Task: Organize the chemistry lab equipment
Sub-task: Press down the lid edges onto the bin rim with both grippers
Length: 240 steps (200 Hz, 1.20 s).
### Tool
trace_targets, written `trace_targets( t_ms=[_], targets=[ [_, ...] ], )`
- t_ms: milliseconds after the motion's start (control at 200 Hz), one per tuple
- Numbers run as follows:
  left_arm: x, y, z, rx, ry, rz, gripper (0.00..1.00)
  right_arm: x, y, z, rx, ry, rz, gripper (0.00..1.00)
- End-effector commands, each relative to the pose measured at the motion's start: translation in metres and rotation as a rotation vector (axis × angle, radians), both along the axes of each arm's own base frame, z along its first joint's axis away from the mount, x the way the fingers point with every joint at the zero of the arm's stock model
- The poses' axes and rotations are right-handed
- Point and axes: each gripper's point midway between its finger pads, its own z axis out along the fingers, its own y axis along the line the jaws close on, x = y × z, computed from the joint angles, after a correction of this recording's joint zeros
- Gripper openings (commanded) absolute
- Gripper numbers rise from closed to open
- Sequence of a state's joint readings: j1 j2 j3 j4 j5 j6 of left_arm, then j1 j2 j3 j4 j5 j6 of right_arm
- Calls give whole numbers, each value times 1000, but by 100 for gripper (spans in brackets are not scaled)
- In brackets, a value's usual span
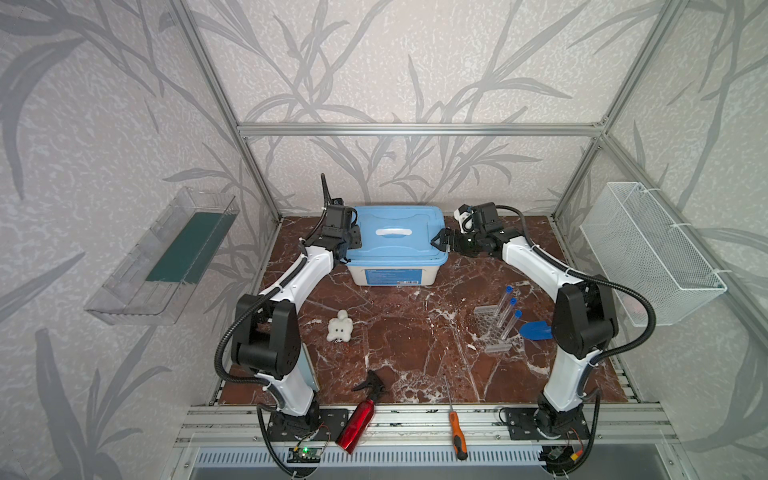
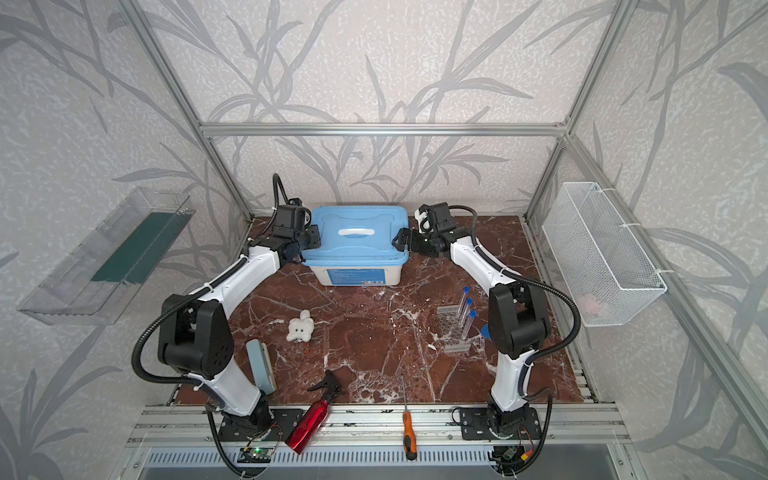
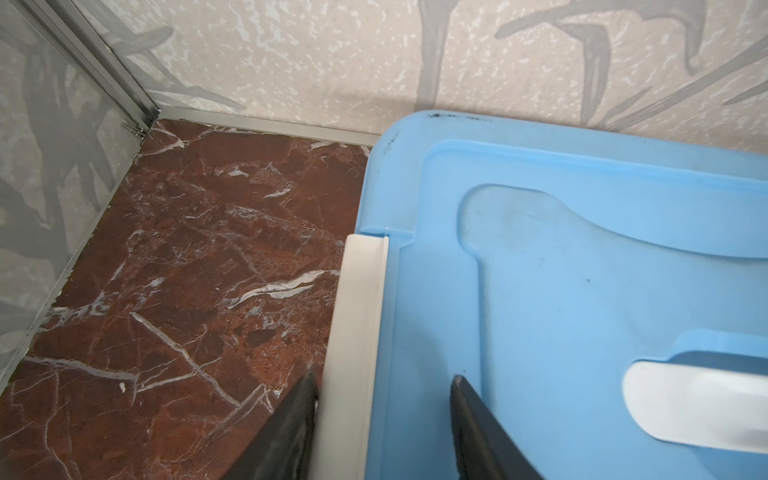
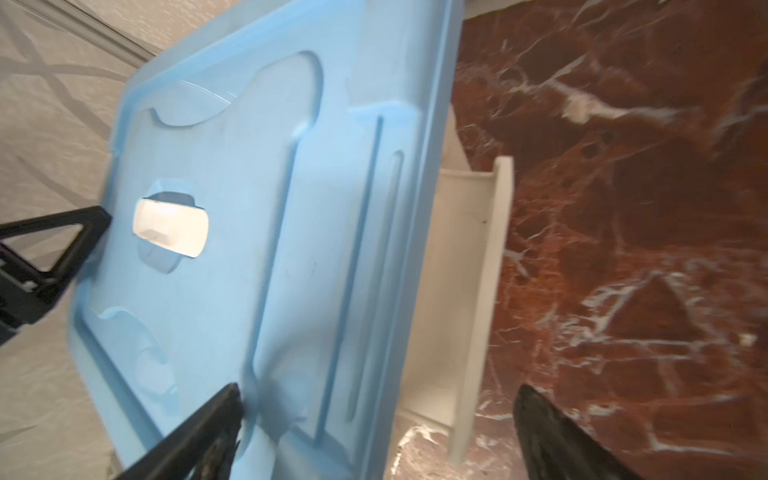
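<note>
Toward the bench's front right, three blue-capped tubes lean in the clear rack, long axes slanting, caps up toward the back wall. My left arm and right arm stretch back to the blue-lidded box, well apart from them. My left fingers straddle its white latch; whether they pinch it I cannot tell. My right fingers are spread wide over the lid's opposite edge. The box's front label is too small to read.
</note>
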State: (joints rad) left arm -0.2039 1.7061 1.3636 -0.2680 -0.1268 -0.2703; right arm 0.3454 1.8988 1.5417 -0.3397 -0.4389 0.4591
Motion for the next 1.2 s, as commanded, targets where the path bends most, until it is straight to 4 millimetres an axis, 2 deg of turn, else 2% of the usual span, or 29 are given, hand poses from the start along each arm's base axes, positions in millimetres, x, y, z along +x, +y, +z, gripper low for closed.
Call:
trace_targets(
  t_ms=[0, 60, 130, 315, 420, 500, 620, 735, 870, 1015, 1194],
  targets=[
    [-23, -12, -35, -28, 135, -37, 53, -2, 22, -11, 100, 66, 72, 99],
    [-24, -14, -36, -35, 137, -41, 53, -2, 26, -8, 115, 51, 79, 100],
    [-26, -18, -35, -49, 136, -50, 53, -3, 28, 0, 101, 13, 87, 96],
    [-28, -35, -25, -65, 119, -81, 53, -6, 22, 20, -91, -112, 63, 92],
    [-28, -53, -22, -100, 115, -115, 53, -9, 31, 23, -152, -139, 94, 91],
    [-28, -71, -21, -106, 112, -151, 53, -14, 45, 20, -177, -147, 133, 91],
    [-29, -98, -27, -134, 121, -199, 53, -25, 76, 9, -188, -144, 218, 91],
    [-26, -111, -30, -196, 126, -218, 53, -29, 85, -4, -219, -114, 243, 90],
    [-20, -112, -29, -191, 124, -218, 53, -24, 70, -6, -265, -113, 195, 90],
    [-12, -109, -21, -185, 115, -210, 54, -10, 43, 7, -227, -102, 113, 90],
    [-2, -91, -3, -198, 82, -167, 58, 0, 12, 27, -223, -117, 42, 95]
  ],
)
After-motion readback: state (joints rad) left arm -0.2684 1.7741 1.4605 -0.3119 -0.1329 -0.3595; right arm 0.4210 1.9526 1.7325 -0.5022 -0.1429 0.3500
